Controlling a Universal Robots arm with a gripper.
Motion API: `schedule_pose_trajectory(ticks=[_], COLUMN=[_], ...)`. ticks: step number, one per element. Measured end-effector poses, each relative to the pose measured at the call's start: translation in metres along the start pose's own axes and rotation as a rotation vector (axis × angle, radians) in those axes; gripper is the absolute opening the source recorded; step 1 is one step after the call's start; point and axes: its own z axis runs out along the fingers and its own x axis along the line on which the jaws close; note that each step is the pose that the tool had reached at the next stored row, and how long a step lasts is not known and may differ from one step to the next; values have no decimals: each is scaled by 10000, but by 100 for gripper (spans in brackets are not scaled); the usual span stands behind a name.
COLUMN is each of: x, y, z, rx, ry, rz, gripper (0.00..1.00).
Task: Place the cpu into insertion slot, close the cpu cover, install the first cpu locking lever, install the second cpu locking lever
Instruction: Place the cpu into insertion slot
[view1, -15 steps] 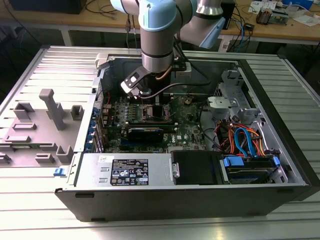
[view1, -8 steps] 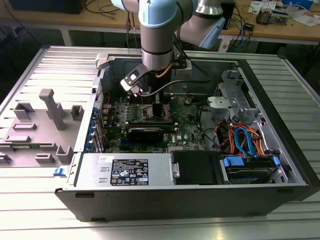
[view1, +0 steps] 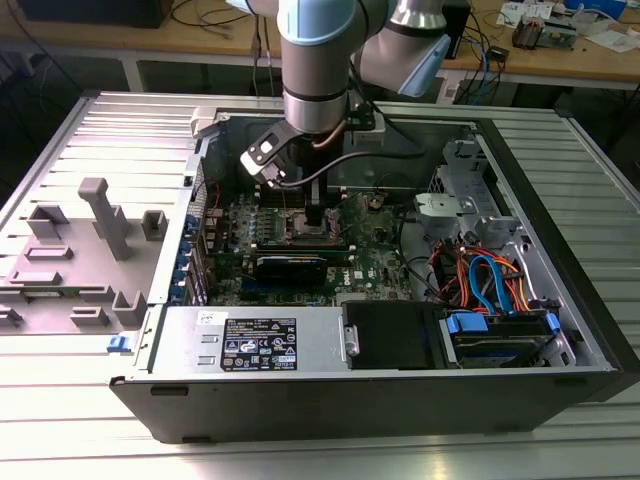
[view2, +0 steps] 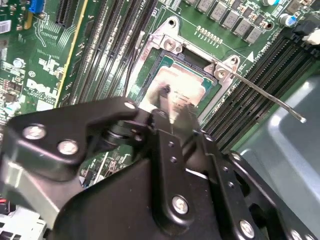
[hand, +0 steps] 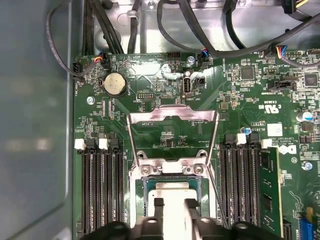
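Fingers (hand: 159, 209) of the gripper (hand: 175, 207) look a little apart, holding nothing, just over the cpu (hand: 172, 192). It lies in the slot (hand: 143, 189), mid-frame in the exterior view; cover (hand: 172, 116) stands open.

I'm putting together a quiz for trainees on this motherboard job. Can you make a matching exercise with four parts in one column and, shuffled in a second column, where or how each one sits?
Things
1. silvery-grey square cpu
2. thin silvery square cpu cover frame
3. round silver coin battery
4. thin metal locking lever rod

States
A. swung open, away from the socket
B. sticks out free across the black memory slots
C. lies within the insertion slot, under the black tool
D. sits on the green board near the black cables

Pairs: 1-C, 2-A, 3-D, 4-B
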Motion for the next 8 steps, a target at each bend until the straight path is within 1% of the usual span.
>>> schedule_pose_trajectory(ticks=[3,8], x=[1,0], y=[5,5], z=[-10,-11], rx=[25,29], ry=[2,-1], rz=[0,1], gripper=[11,11])
